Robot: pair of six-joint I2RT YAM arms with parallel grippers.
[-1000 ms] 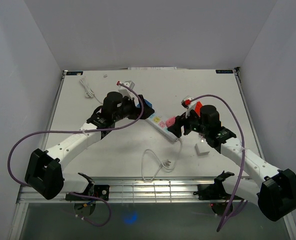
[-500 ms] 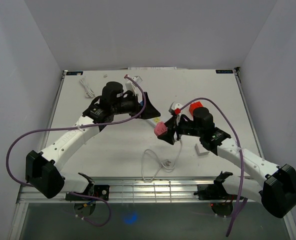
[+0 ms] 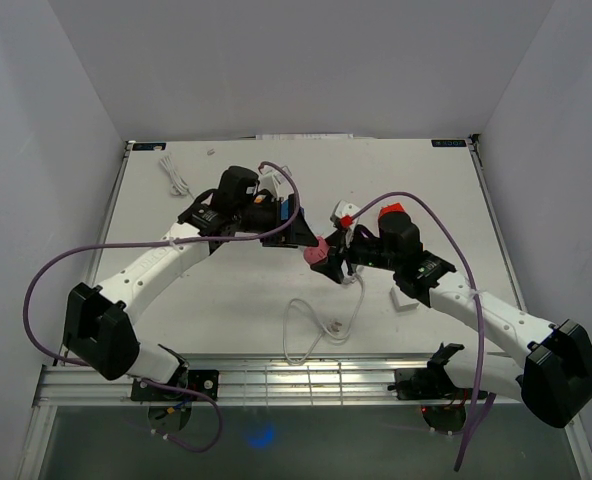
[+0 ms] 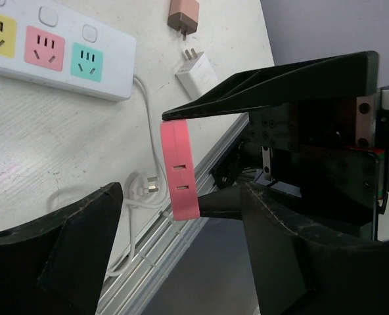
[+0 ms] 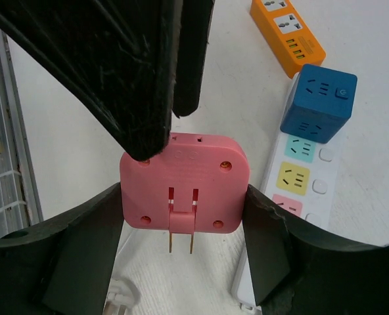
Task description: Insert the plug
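The plug is a pink square adapter [image 5: 180, 187] with two metal prongs pointing down. My right gripper [image 5: 181, 197] is shut on its two sides and holds it above the table. From above, the pink plug [image 3: 319, 252] hangs between both arms. My left gripper [image 4: 179, 190] is open, with the plug's thin edge [image 4: 179, 170] between its spread fingers; no contact shows. In the right wrist view the left gripper's dark fingers [image 5: 115, 72] cover the plug's top edge. The white power strip [image 4: 56, 49] with coloured sockets lies on the table beyond, also visible [image 5: 299, 177] under the plug.
A blue cube socket [image 5: 319, 105] sits on the strip's far end, with an orange power strip [image 5: 288, 27] beyond it. Two small chargers [image 4: 198, 71] lie near the strip. A white cable with its own plug [image 3: 311, 330] loops near the front rail, and a white block [image 3: 406, 300] lies at the right.
The right gripper has carried the pink plug up and to the left. The left gripper has swung right to meet it, and its fingers have come a little closer together.
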